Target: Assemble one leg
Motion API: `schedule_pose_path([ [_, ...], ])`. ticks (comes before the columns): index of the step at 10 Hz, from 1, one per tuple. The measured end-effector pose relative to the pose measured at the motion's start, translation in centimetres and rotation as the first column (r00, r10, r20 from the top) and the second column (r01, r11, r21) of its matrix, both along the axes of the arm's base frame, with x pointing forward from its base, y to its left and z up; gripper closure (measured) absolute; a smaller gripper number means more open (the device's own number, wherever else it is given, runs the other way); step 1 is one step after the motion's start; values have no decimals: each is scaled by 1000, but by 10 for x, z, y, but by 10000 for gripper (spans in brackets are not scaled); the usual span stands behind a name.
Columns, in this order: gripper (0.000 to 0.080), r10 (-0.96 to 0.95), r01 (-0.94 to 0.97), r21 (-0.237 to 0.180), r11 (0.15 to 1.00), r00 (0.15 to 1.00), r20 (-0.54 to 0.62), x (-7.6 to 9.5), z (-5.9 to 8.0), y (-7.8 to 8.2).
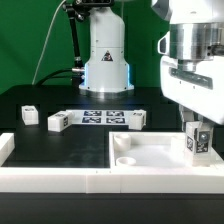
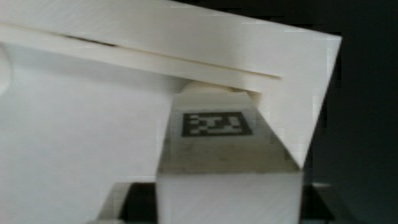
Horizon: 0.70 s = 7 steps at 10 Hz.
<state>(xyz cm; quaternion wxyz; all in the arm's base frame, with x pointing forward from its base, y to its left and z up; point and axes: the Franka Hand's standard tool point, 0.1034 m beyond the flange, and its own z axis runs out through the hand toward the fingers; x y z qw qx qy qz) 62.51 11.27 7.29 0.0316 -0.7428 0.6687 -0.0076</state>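
The large white tray-like panel (image 1: 160,152) lay on the black table (image 1: 30,165) with its raised rim toward the camera, and the one leg (image 1: 197,140) I held stood upright over its corner on the exterior view's right, tag face (image 2: 217,122) outward. My gripper (image 1: 196,122) was clamped on that leg. Behind the panel I counted three more loose white blocks (image 1: 58,121) on the table, beside the marker board (image 1: 100,117).
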Motion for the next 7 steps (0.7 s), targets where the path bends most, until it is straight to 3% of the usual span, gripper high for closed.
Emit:
schedule_pose_path([
  [3,507,-183,183,27,983,983,-13,-1,0,1],
  [4,507,-144,144,24,989,989,-11,-1,-1,1],
  [5,279,-106,106,23,994,994,-9,-1,-1,1],
  [6,279,-71,71,22,997,997,-7,-1,-1,2],
  [7,168,2,-2,19,1000,1000,-4,-1,-1,3],
])
